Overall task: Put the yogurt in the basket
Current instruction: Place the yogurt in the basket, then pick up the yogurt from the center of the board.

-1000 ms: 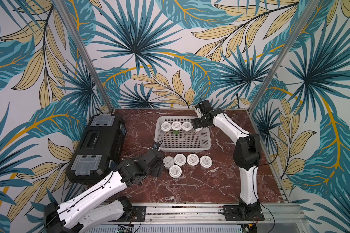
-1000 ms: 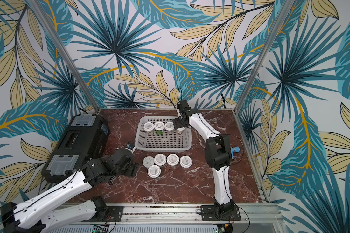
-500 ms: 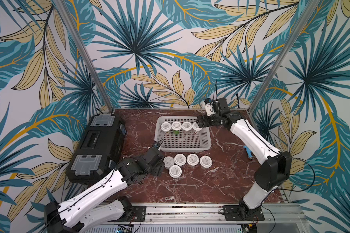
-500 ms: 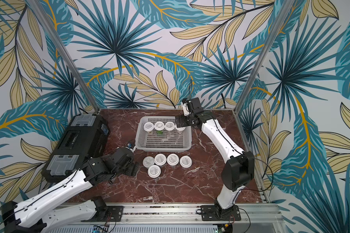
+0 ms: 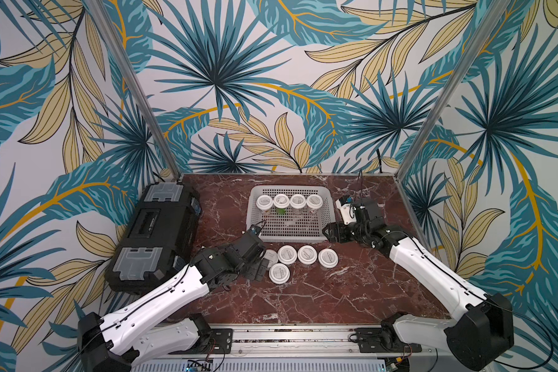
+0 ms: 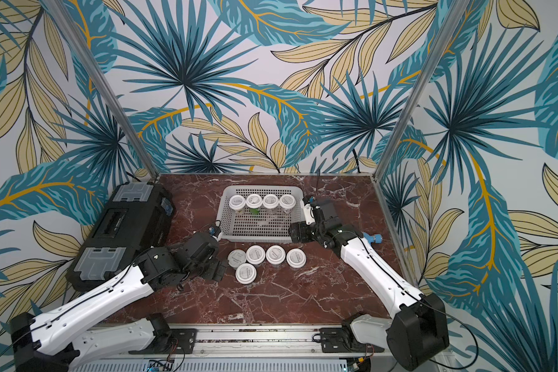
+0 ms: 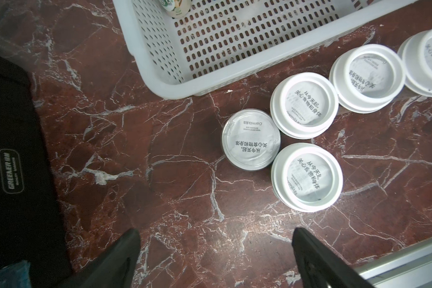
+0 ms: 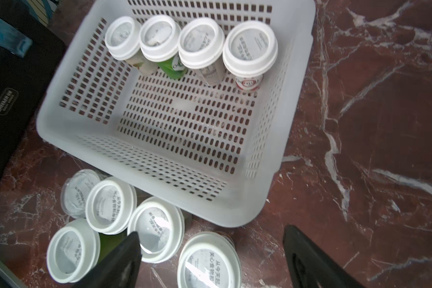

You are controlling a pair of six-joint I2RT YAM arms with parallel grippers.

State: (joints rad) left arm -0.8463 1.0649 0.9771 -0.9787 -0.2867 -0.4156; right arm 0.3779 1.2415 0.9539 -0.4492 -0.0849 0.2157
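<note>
The pale basket (image 5: 327, 222) holds several yogurt cups (image 5: 314, 202) in a row along its back wall, also seen in the right wrist view (image 8: 250, 47). Several more cups (image 5: 307, 254) stand on the marble in front of it; one has a bare foil top (image 7: 251, 139). My left gripper (image 5: 259, 269) is open just left of these cups, nothing between its fingers (image 7: 216, 237). My right gripper (image 5: 331, 232) is open at the basket's front right corner, above the rightmost table cup (image 8: 210, 261), not touching it.
A big black case (image 5: 155, 232) with grey latches lies along the table's left side, close to my left arm. A small blue object (image 6: 372, 239) sits by the right wall behind my right arm. Metal rail (image 5: 271, 335) runs along the front edge.
My right gripper left a cup at the right end of the basket's row and drew back to the front right corner. My left gripper's jaws opened wider in place.
</note>
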